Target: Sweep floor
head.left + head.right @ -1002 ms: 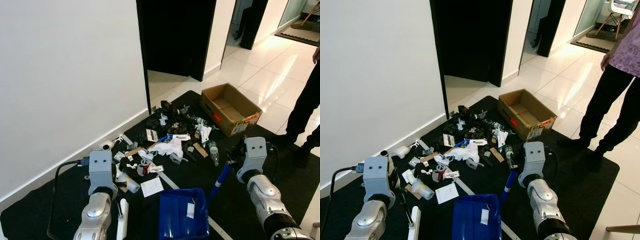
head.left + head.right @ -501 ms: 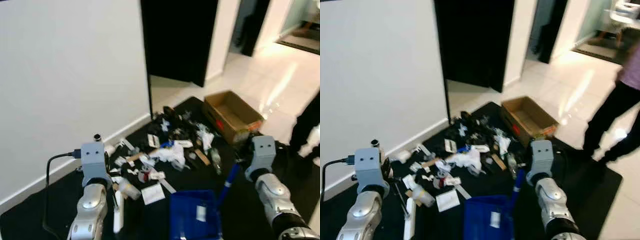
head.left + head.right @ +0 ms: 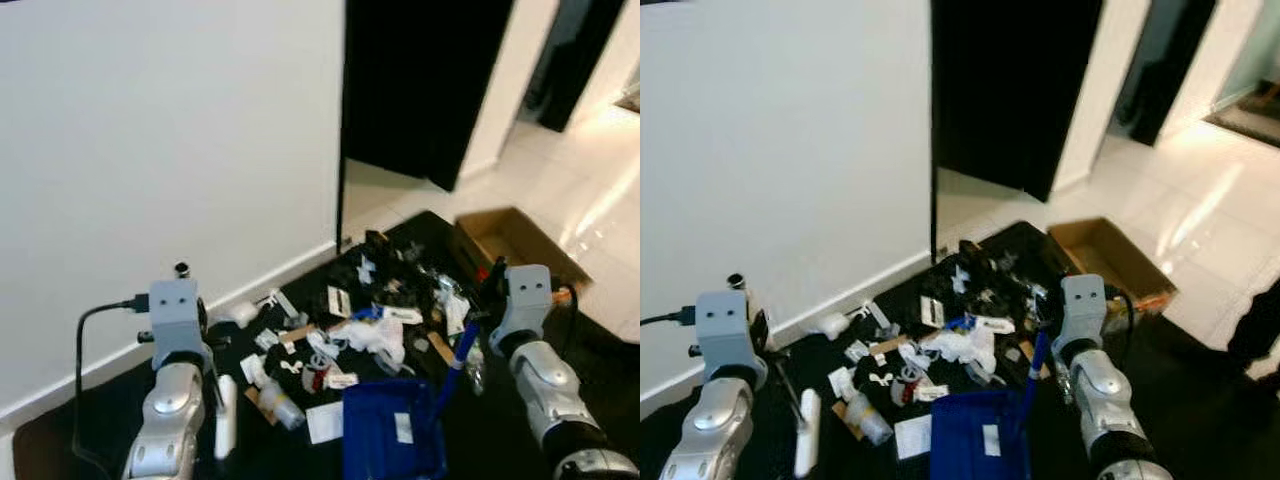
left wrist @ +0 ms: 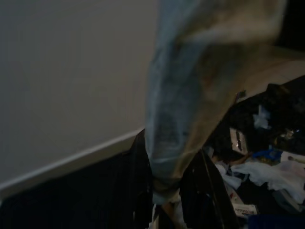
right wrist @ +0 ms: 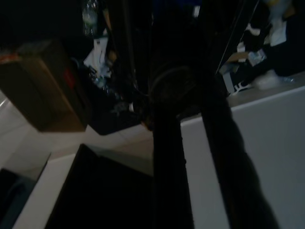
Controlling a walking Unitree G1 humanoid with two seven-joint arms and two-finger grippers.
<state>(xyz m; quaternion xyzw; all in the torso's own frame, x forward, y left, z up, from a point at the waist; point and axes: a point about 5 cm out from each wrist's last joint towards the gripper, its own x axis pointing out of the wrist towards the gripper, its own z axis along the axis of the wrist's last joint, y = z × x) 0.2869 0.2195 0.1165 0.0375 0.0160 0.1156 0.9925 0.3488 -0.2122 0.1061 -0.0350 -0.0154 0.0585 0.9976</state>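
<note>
Right gripper [image 5: 190, 157], seen through its wrist camera, has its two black fingers [image 5: 167, 162] pressed on a dark rod running between them, which looks like the blue handle [image 3: 455, 362] seen from the head camera. That handle slopes down from the right arm to the blue dustpan [image 3: 393, 438], which sits on the black mat [image 3: 90, 430] with a white scrap inside it.

Left gripper [image 4: 164, 191] is closed around a pale, blurred shaft [image 4: 190, 86] that rises toward its wrist camera; from the head camera a white brush head [image 3: 224, 416] hangs beside the left arm, near the wall side of the mat.

Between the two arms, just beyond the dustpan, a litter pile [image 3: 370, 310] of paper scraps, white plastic, dark bits and a clear bottle spreads across the mat. An open cardboard box [image 3: 510, 240] stands at the pile's far right edge. A white wall [image 3: 150, 150] runs along the left, with a dark doorway [image 3: 420, 90] past it and glossy pale tiles [image 3: 1200, 220] beyond.
</note>
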